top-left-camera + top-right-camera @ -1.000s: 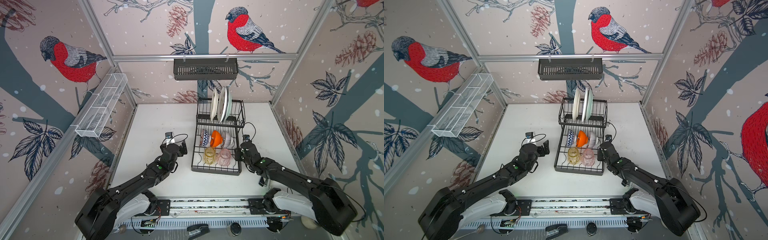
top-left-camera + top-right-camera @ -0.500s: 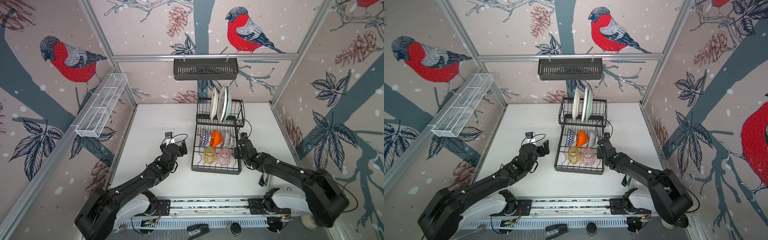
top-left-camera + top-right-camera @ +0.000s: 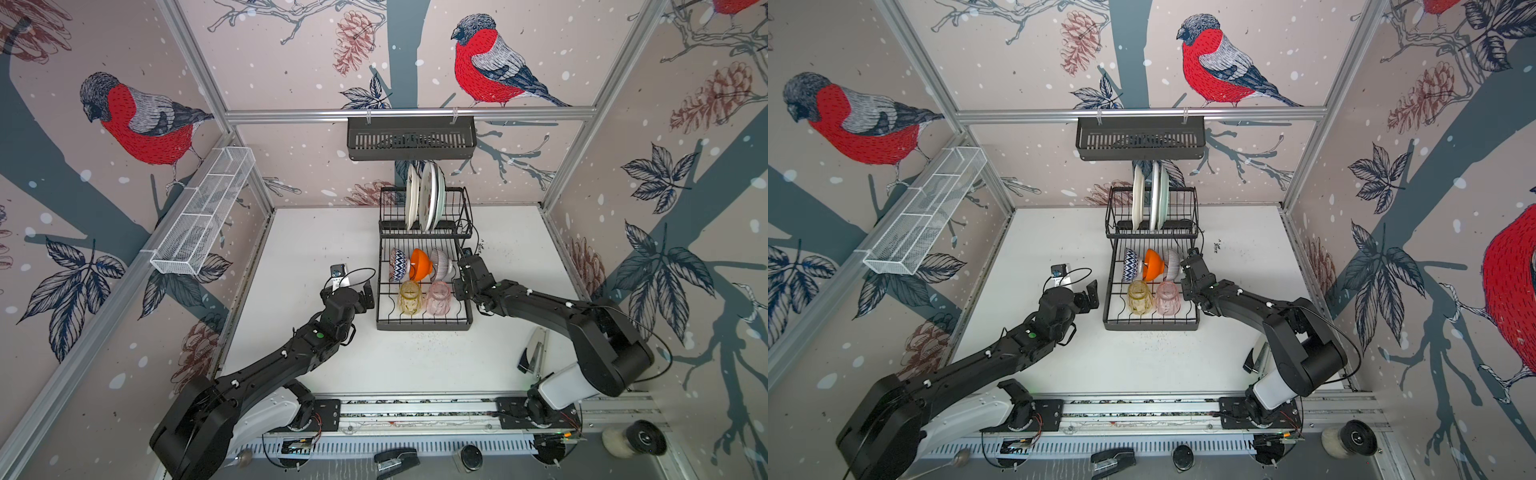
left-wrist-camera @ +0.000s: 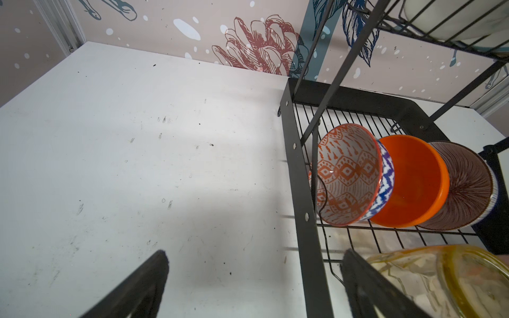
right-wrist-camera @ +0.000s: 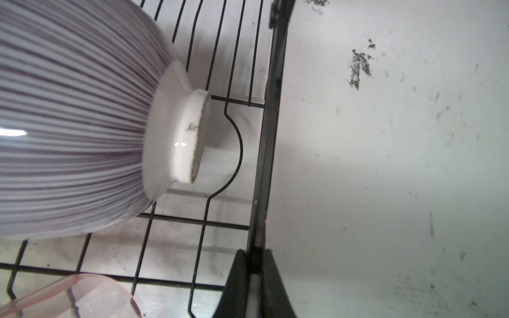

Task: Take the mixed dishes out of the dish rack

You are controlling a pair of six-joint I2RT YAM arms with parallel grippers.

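Front edge: a black stapler (image 3: 395, 459) is lying below the arm rail, off the bench (image 3: 316, 232).
Writing: none can be read.
Left gripper: the left gripper (image 4: 253, 286) is hovering just beside the rack's left side with its fingers (image 4: 137, 289) spread wide and holding nothing. The lower tray's side rail is appearing between them; I cannot tell if they are touching it.
Right gripper: the right gripper (image 5: 256, 275) is pinching the right side rail of the lower tray, its fingers (image 5: 238, 286) pressed onto the black bar from both sides.
Dish rack: the dish rack (image 3: 424, 326) is standing on the bench between the two arms.
Lower tray, near row: an amber tumbler (image 3: 410, 297) and a pink tumbler (image 3: 438, 297) are standing side by side, the pink one nearer the right gripper.
Lower tray, far row: a blue-patterned bowl (image 3: 398, 264), an orange bowl (image 3: 420, 264) and a white ribbed bowl (image 3: 441, 262) are leaning on edge in a close row, mouths facing the left arm's side.
Upper basket: cream plates (image 3: 427, 199) and a mint plate (image 3: 441, 195) are standing on edge in the raised basket.
Far wall: a black shelf basket (image 3: 411, 137) is hanging from the rail; its contents cannot be told.
Left wall: a white mesh tray (image 3: 203, 216) is hanging along the rail.
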